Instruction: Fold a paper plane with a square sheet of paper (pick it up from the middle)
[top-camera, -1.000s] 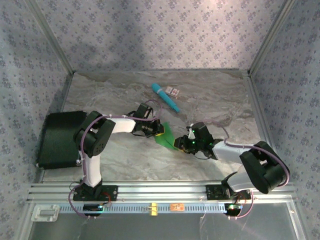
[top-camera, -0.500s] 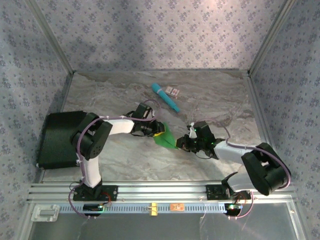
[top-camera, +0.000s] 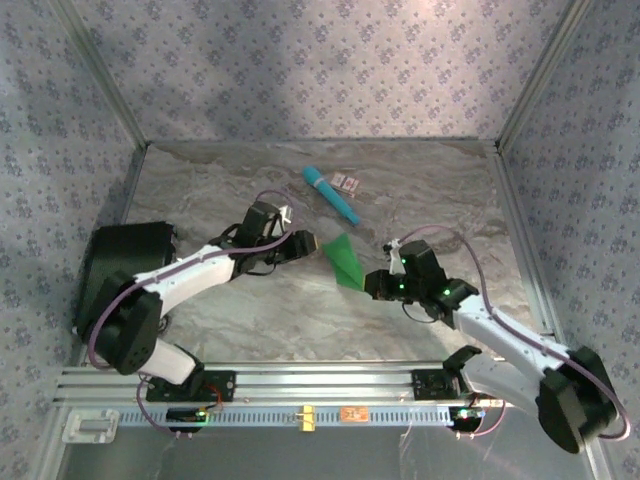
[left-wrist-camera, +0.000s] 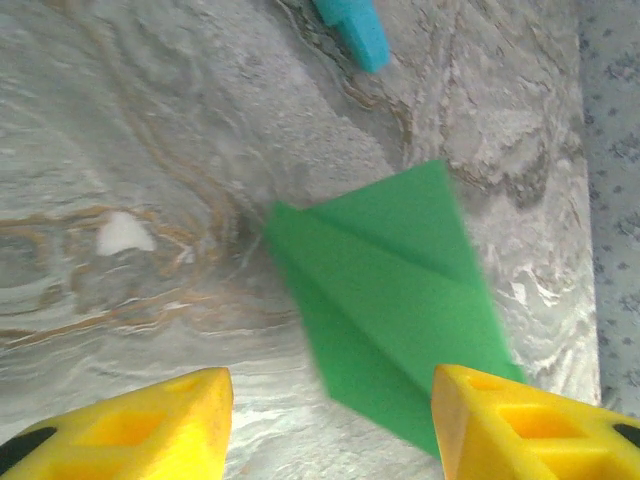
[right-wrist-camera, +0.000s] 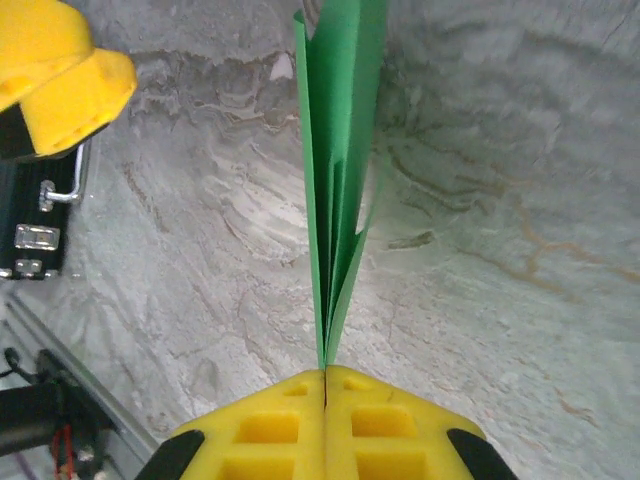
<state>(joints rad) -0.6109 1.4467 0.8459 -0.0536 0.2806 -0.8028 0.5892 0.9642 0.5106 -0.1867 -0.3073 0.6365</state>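
The square sheet of paper is folded into a narrow, pointed bright green paper plane (top-camera: 343, 260). My right gripper (top-camera: 367, 284) is shut on its near end, and the layered folds (right-wrist-camera: 338, 160) stand on edge, fanning away from the closed yellow fingertips (right-wrist-camera: 325, 385). My left gripper (top-camera: 307, 242) hangs just left of the plane, open and apart from it. In the left wrist view the plane (left-wrist-camera: 390, 290) lies ahead of my open left gripper (left-wrist-camera: 330, 430), its lower corner hidden behind the right yellow finger (left-wrist-camera: 530, 420).
A teal cylindrical stick (top-camera: 332, 194) and a small card (top-camera: 346, 182) lie on the marble top behind the plane. A black case (top-camera: 120, 275) sits at the left edge. An aluminium rail (top-camera: 320, 385) runs along the front, with frame posts at the sides.
My left gripper has opened, let go of the paper and drawn back to the left. My right gripper has closed on the plane's end and now holds it alone, turned more upright.
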